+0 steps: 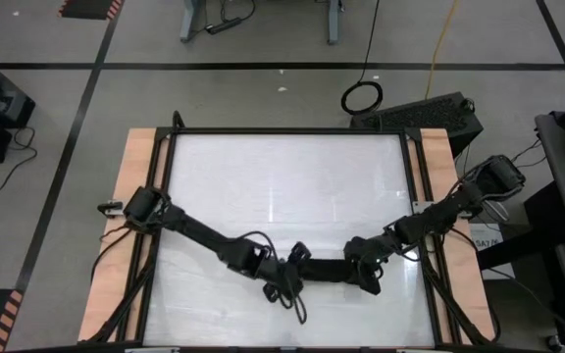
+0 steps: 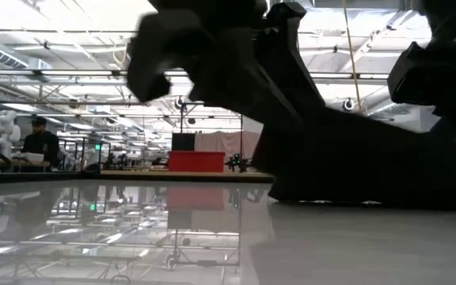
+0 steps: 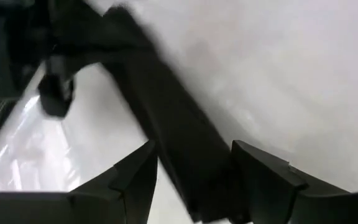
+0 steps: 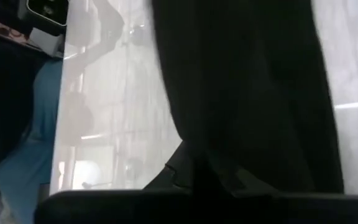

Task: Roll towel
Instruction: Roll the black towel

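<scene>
Black towel (image 1: pixel 324 269) strip between low arms; left end effector (image 3: pixel 194 180) spread astride it, right end effector (image 1: pixel 369 284) pinching it.

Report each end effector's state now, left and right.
Left end effector: open, fingers either side of the towel.
Right end effector: shut on the towel.

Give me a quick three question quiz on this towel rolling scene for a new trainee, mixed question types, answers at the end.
1. True or false: the left gripper has its fingers spread, with the towel between them.
2. Multiple choice: the towel lies as A) a flat open square, B) a narrow strip stretching between both grippers, C) a heap at the table's far edge.
3. Fill in: the right gripper is ____ on the towel's end.

Key: 1 true; 2 B; 3 shut.
</scene>
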